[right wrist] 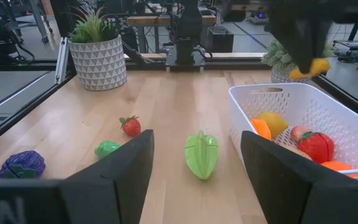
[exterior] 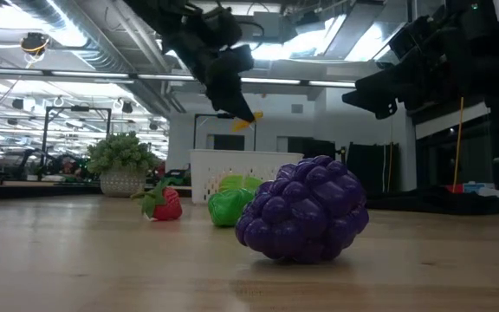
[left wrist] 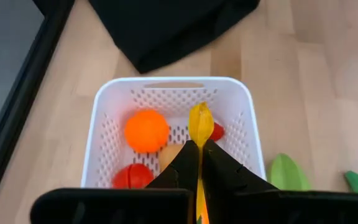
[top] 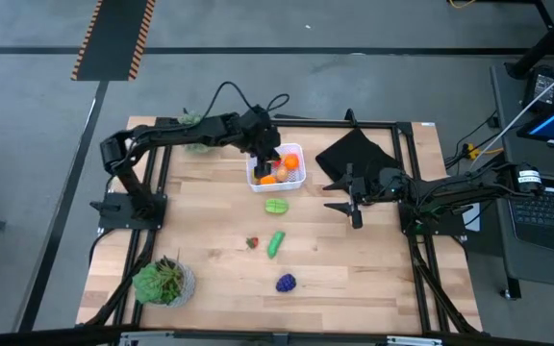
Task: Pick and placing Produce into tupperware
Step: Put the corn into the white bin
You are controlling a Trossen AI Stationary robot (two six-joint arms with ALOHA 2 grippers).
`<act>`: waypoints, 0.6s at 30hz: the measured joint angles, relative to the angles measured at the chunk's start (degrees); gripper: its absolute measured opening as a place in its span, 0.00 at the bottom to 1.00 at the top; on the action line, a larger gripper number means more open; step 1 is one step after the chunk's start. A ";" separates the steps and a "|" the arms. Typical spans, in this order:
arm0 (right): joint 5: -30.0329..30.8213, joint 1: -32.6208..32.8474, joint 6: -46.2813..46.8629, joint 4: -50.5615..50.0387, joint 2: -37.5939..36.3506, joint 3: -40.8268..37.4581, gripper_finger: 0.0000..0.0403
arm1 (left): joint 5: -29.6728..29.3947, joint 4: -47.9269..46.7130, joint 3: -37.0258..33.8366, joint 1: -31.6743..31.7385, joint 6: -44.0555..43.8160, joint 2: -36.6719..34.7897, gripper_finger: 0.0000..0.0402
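Note:
The white tupperware (top: 275, 169) sits at the table's far middle, holding an orange ball (left wrist: 146, 130), a red piece (left wrist: 131, 178) and other produce. My left gripper (top: 266, 156) hangs above it, shut on a small yellow produce piece (left wrist: 200, 124). On the bare wood lie a light-green ribbed piece (top: 276, 206), a strawberry (top: 252, 242), a green vegetable (top: 276, 242) and a purple grape bunch (top: 286, 283). My right gripper (top: 340, 196) waits open to the tub's right, beside the black cloth (top: 354, 154). My left gripper pinches the yellow piece between its two fingers, and the piece's rounded end (left wrist: 201, 118) sticks out past the fingertips (left wrist: 185, 158). The fingers slant down from the table's left, with the piece lying along them. The piece hangs clear above the tub's inside (exterior: 246, 120).
Two potted plants stand on the table, one at the near left corner (top: 164, 281) and one at the far left (top: 194, 123). A black frame runs around the table's edges (top: 404, 173). Bare wood lies between the loose produce and the near edge.

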 joint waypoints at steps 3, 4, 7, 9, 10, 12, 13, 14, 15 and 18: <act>0.00 0.02 0.04 -0.06 -0.01 0.00 0.60 | 1.16 -0.30 1.40 0.02 0.40 1.79 0.01; 0.00 0.00 0.04 -0.14 -0.01 0.00 0.60 | 1.74 -0.15 1.70 0.02 1.02 1.99 0.01; 0.00 0.02 0.00 -0.16 -0.01 0.00 0.60 | 2.46 -0.14 1.78 0.02 1.39 2.10 0.01; 0.00 0.01 -0.01 -0.16 -0.01 0.00 0.60 | 2.51 -0.34 1.78 0.00 1.38 2.13 0.01; 0.00 0.00 0.00 -0.14 -0.01 0.00 0.60 | 2.51 -0.37 1.78 -0.03 1.38 2.13 0.01; -0.01 0.02 -0.01 -0.14 -0.01 0.00 0.60 | 2.47 -0.63 1.78 -0.42 1.38 2.13 0.01; 0.00 0.00 -0.01 -0.14 -0.01 0.00 0.60 | 2.47 -0.71 1.78 -0.65 1.36 2.13 0.01; 0.00 0.02 -0.01 -0.14 -0.01 0.00 0.60 | 2.49 -0.60 1.78 -0.99 1.36 2.28 0.01; 0.00 0.00 -0.01 -0.14 -0.01 0.00 0.60 | 2.50 -0.11 1.78 -1.40 1.38 2.55 0.01; 0.00 0.00 -0.01 -0.12 -0.01 0.00 0.60 | 2.62 -0.03 1.76 -2.23 1.38 3.33 0.01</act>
